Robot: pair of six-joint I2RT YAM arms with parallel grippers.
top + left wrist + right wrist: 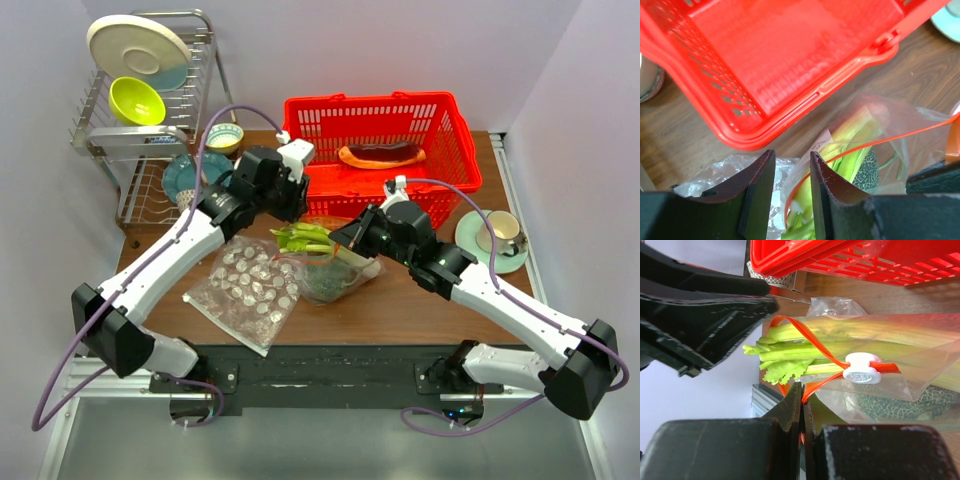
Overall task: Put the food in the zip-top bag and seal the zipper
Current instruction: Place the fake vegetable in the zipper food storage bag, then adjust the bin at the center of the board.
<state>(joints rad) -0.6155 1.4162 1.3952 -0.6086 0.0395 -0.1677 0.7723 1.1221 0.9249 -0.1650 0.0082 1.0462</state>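
Observation:
The clear zip-top bag [335,275] lies mid-table with its mouth to the left. The light-green stalks [303,238] stick out of the mouth, and the dark green ball [322,282] is inside. The red-brown slab [382,153] lies in the red basket [455,140]. My right gripper [802,401] is shut on the orange-red zipper strip [815,385] near the white slider [862,369]. My left gripper [791,172] is open just above the bag's mouth, with the zipper [865,145] and stalks [855,142] by its right finger. Both grippers [290,212] [345,238] sit at the bag's mouth end.
A clear bag with white dots [245,290] lies left of the zip-top bag. A dish rack [150,120] with a plate and a green bowl stands at the back left. A cup on a saucer [497,238] is to the right. The basket [790,60] is close behind the left gripper.

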